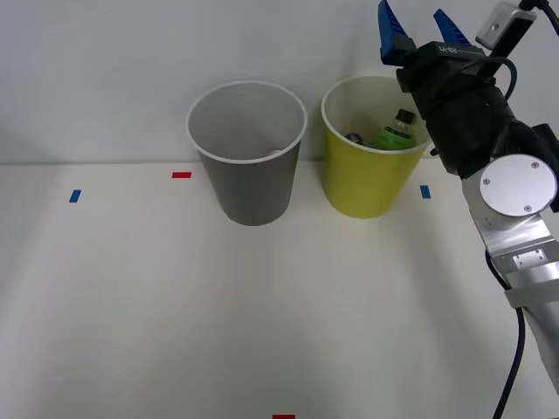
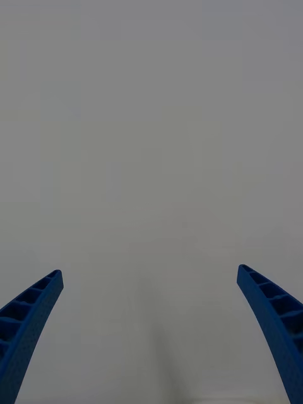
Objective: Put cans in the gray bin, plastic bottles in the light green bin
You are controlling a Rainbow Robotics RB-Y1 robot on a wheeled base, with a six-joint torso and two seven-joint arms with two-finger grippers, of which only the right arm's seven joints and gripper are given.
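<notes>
The gray bin (image 1: 253, 179) stands at the back middle of the table, a small pale thing just showing inside at its far wall. To its right stands the light green bin (image 1: 369, 179). Inside it lies a plastic bottle (image 1: 395, 133) with a green label and dark cap, and a dark-capped item (image 1: 354, 137) beside it. My right gripper (image 1: 418, 24) is raised above and behind the green bin's right rim, pointing up toward the wall, open with nothing between its blue fingers (image 2: 28, 315). No cans are in sight on the table.
Small tape marks lie on the white table: blue (image 1: 75, 195) at left, red (image 1: 181, 175) near the gray bin, blue (image 1: 425, 191) right of the green bin, red (image 1: 283, 417) at the front edge. A plain wall rises behind the bins.
</notes>
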